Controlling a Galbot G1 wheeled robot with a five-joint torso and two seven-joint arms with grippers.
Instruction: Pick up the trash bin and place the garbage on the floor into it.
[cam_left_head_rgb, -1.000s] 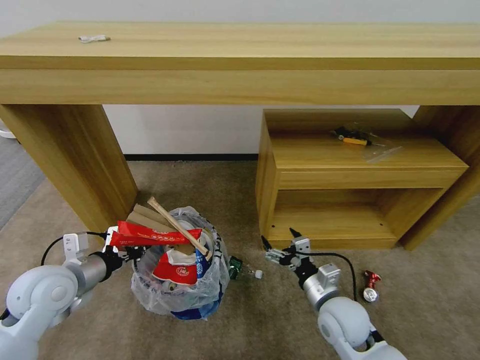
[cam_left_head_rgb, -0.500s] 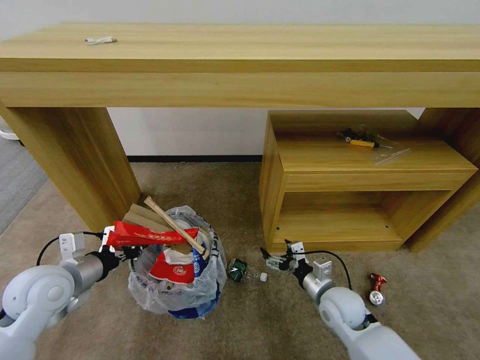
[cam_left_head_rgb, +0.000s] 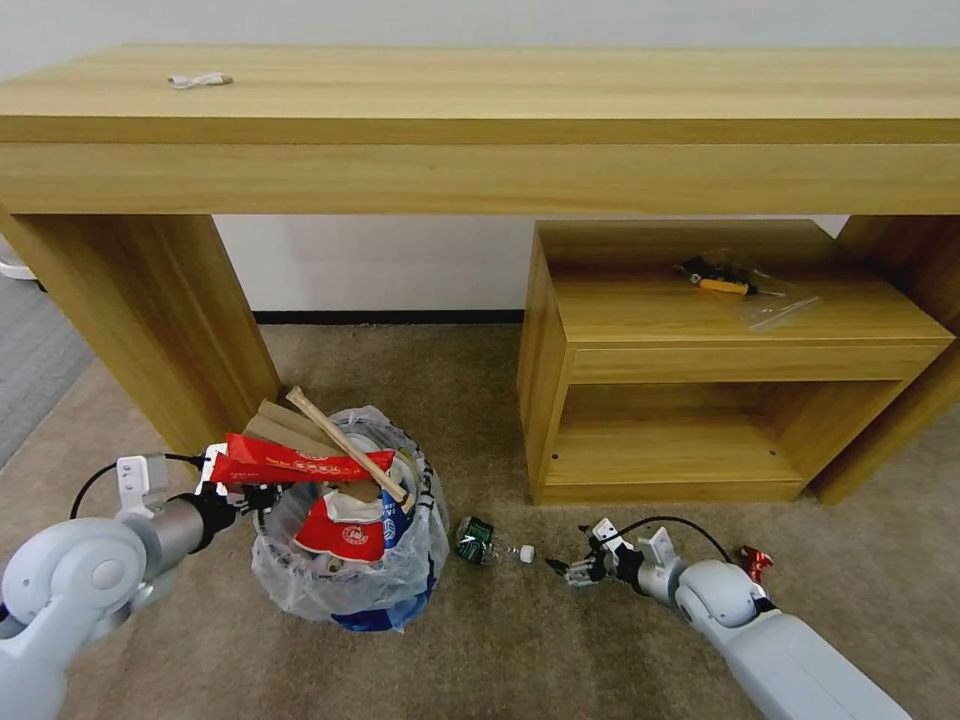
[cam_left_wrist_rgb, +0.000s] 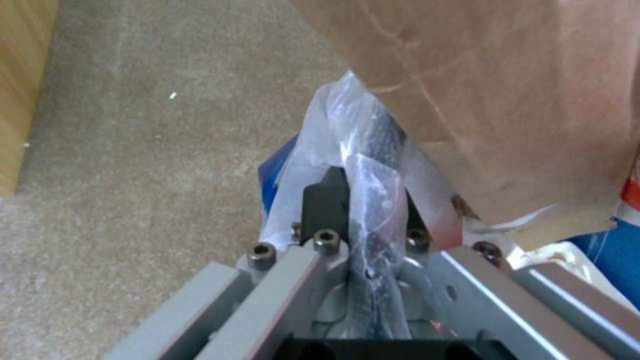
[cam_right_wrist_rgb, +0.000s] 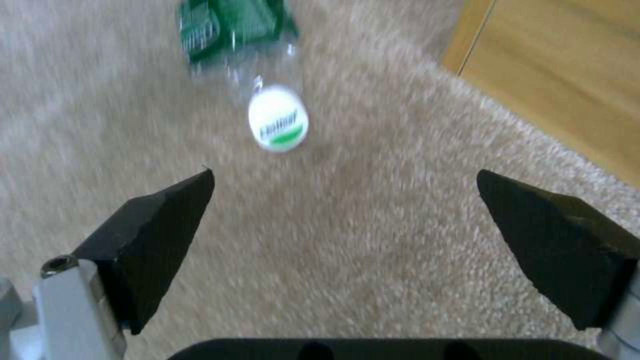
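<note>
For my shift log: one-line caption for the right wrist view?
Open right gripper low over the floor, pointing at the small bottle lying white cap toward it.

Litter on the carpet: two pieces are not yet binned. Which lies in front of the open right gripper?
The small bottle, green label, white cap, lies just ahead of the right gripper. The red can lies behind that arm.

light: even, bright | shadows: soft | right wrist: motion blur | head: edges bowed
</note>
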